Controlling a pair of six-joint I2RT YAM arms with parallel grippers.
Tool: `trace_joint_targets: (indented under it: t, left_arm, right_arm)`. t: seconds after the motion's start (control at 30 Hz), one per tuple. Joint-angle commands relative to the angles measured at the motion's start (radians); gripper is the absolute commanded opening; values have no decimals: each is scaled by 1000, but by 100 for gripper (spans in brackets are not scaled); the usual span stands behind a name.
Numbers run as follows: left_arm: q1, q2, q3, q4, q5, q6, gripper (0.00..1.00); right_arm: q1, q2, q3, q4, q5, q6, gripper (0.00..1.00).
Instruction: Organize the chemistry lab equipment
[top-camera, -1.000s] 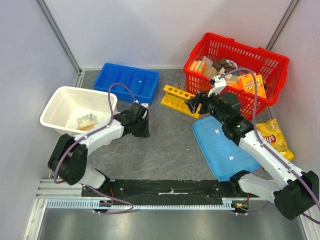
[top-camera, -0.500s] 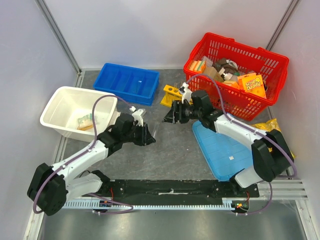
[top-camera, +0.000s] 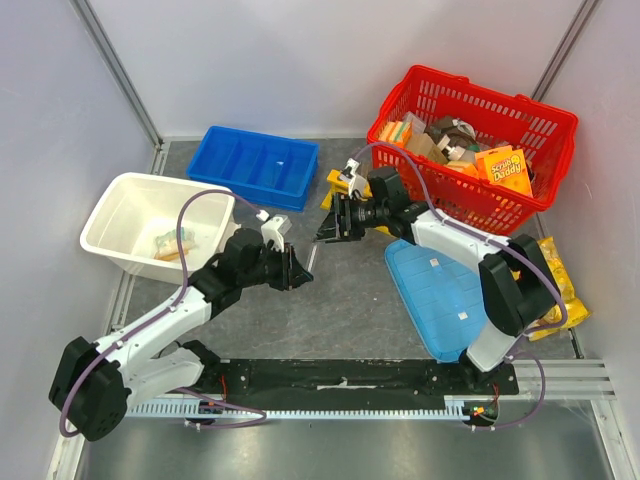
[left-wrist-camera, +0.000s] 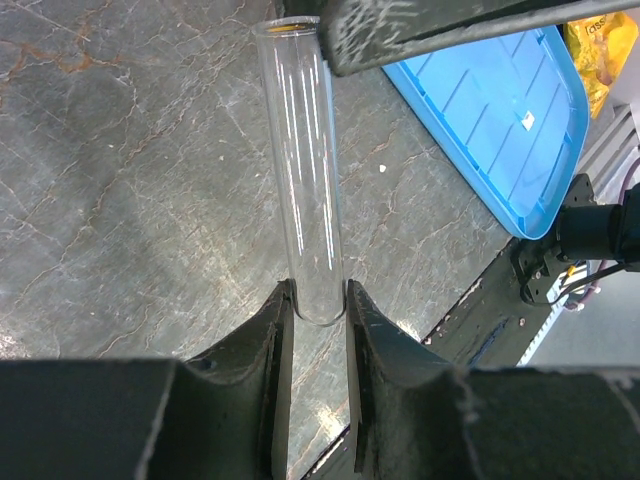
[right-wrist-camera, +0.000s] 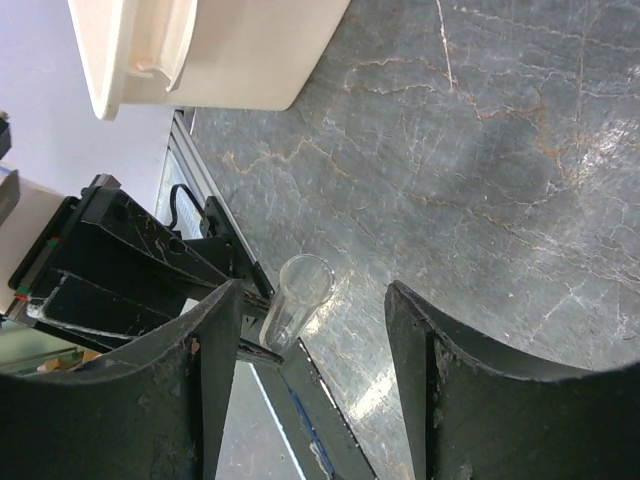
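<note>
My left gripper (top-camera: 297, 268) is shut on the rounded bottom end of a thin clear tube (top-camera: 310, 255) and holds it above the table. In the left wrist view the tube (left-wrist-camera: 305, 170) sticks out from between my fingers (left-wrist-camera: 283, 310), its open mouth toward the right gripper. My right gripper (top-camera: 330, 226) is open, its jaws on either side of the tube's open end (right-wrist-camera: 297, 298) without touching it. The yellow test-tube rack (top-camera: 335, 181) shows partly behind the right arm. A small bag of pale-green contents (top-camera: 172, 243) lies in the white bin (top-camera: 115, 200).
A blue divided tray (top-camera: 255, 165) sits at the back. A blue lid (top-camera: 450, 300) lies right of centre. The red basket (top-camera: 480, 130) with sponge packs stands at back right, and a yellow chip bag (top-camera: 548, 272) lies beside it.
My right arm has swung left from the rack until its open jaws are around the tube's mouth. My left gripper has moved slightly toward the centre with the tube.
</note>
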Motion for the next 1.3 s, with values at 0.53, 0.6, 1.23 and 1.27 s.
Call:
trace_joint_targets:
  t: [0.53, 0.6, 1.23, 1.27]
  left_arm:
    - [-10, -4, -10, 59, -13, 38, 20]
    - [-10, -1, -13, 60, -11, 38, 20]
    - [-12, 4, -11, 66, -25, 43, 20]
    - [-10, 2, -13, 66, -25, 43, 20]
  right_arm:
    - [8, 70, 43, 57, -85, 51, 56]
    - [7, 70, 41, 57, -87, 57, 56]
    - [7, 60, 12, 140, -84, 97, 39]
    - [7, 62, 12, 140, -88, 97, 38]
